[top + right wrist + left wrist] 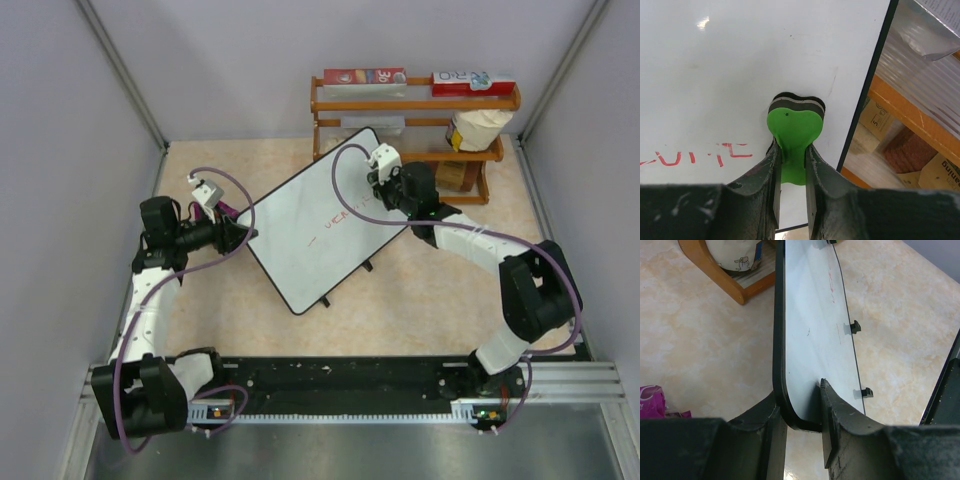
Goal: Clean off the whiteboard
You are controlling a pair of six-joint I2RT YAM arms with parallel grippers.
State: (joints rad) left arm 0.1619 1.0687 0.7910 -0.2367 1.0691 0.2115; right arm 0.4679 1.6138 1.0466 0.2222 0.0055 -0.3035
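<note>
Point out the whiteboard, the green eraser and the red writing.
whiteboard point(305, 238): top external view, bare white face left of the writing.
green eraser point(794, 127): right wrist view, its green heart-shaped top.
red writing point(692, 156): right wrist view, strokes near the middle.

beige marbled tabletop point(420, 300): an orange-brown wooden shelf rack point(415, 103) stands at its far edge, toward the right corner; a white glossy black-framed whiteboard point(300, 230) sits diagonally mid-table; a magenta packet point(650, 400) lies leftward.
</note>
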